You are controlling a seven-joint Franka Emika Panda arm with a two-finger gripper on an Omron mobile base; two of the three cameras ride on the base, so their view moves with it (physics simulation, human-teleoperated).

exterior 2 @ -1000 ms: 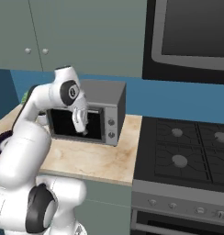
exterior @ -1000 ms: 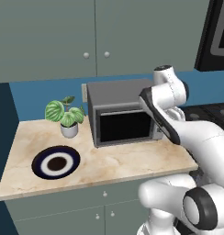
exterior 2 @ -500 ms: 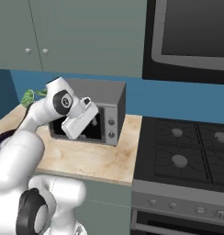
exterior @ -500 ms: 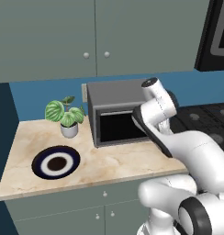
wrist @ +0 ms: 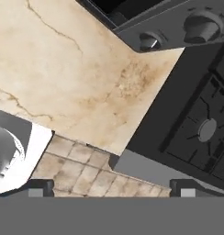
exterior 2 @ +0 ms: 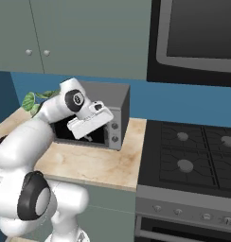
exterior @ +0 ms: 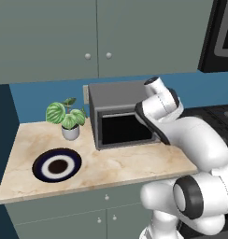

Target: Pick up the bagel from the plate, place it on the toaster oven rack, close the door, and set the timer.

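The plate, with a navy rim, a white ring and a brown centre, lies at the counter's front left. I cannot tell the bagel apart from that brown centre at this distance. The grey toaster oven stands at the back of the counter. Its door looks upright, dark glass in a grey frame. The rack is hidden. My gripper hangs open and holds nothing. It is in front of the oven's right side, above the counter. In the hand view the control knobs are at the top.
A potted plant stands left of the oven, behind the plate. A black gas stove adjoins the counter's right end. Wall cabinets hang above, and tiled floor lies beyond the counter's front edge.
The arm has folded lower and the hand has rolled over sideways in front of the oven. The jaws stay open. Plate, plant and oven have not moved.
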